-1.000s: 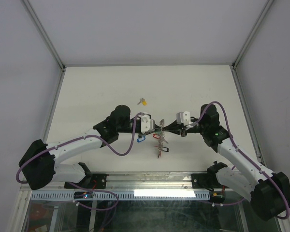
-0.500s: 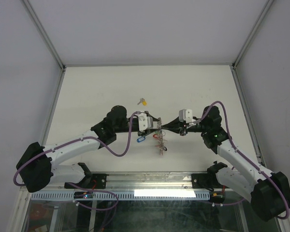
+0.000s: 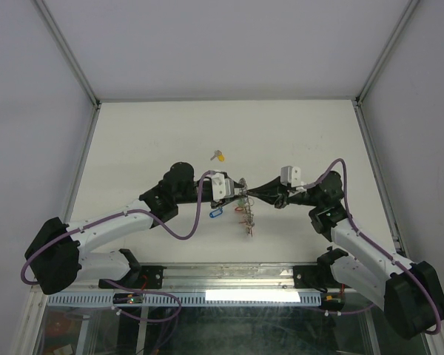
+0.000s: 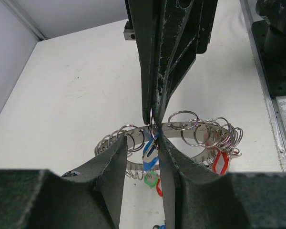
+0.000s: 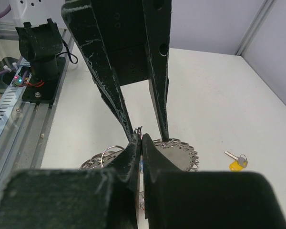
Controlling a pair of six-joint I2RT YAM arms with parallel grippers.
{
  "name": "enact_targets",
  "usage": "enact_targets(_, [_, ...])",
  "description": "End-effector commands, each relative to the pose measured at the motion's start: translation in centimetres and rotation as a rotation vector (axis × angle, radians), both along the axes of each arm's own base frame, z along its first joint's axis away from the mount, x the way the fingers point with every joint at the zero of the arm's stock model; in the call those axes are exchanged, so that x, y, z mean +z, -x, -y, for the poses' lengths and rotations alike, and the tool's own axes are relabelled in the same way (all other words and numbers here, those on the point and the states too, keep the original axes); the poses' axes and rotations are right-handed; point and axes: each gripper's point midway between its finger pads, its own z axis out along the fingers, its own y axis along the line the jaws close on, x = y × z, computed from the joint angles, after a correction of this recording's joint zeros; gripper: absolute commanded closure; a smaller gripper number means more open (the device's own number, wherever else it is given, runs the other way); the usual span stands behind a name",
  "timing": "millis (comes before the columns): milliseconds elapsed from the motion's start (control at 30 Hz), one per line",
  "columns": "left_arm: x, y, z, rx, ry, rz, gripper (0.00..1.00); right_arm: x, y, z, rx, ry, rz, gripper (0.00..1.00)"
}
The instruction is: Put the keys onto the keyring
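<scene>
Where your two arms meet tip to tip over the middle of the white table (image 3: pixel 133 148), you have the work between them. On the left, the left gripper (image 4: pixel 144 139) reaches in with its jaws parted. There is a clear gap between its two fingers (image 4: pixel 117 162), and neither is seen pressing on anything. Through that gap, in the left wrist view, the blue-tagged key (image 3: pixel 215 213) shows just below the keyring's top edge. From above, the blue tag just left of the keyring, under the left gripper, is not this key's. You cannot tell from any view whether this key is threaded on. Well apart, toward the far side of the table, the yellow-tagged key (image 3: pixel 219 156) lies flat and alone, touched by nothing. Next, the keyring (image 4: pixel 174 127) does not lie flat: from above it reads edge-on, a thin line running toward the near edge. It is fringed with small rings (image 4: pixel 183 120), a red tag (image 4: pixel 220 162) and a green tag (image 4: pixel 151 180). Its top edge sits between the two sets of fingertips. On the right, the right gripper (image 4: pixel 152 114) has its jaws pressed tight together on a thin wire loop at the keyring's top. Whether that loop is the big ring's own wire or a small ring on it is too fine to tell.
</scene>
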Motion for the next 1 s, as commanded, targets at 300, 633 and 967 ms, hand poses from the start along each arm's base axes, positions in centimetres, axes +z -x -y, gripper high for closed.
enact_targets(300, [2.3,-0.9,-0.1,0.058,0.066,0.041,0.67,3.7,-0.6,0.1,-0.055,-0.115,0.082,1.00])
enact_targets(633, [2.3,-1.6,-0.1,0.086,0.056,0.045,0.90,3.6,-0.6,0.1,-0.052,-0.123,0.065,1.00])
enact_targets(967, [2.3,-1.6,0.0,0.076,0.045,0.068,1.00,4.7,-1.0,0.2,-0.089,-0.232,0.001,1.00])
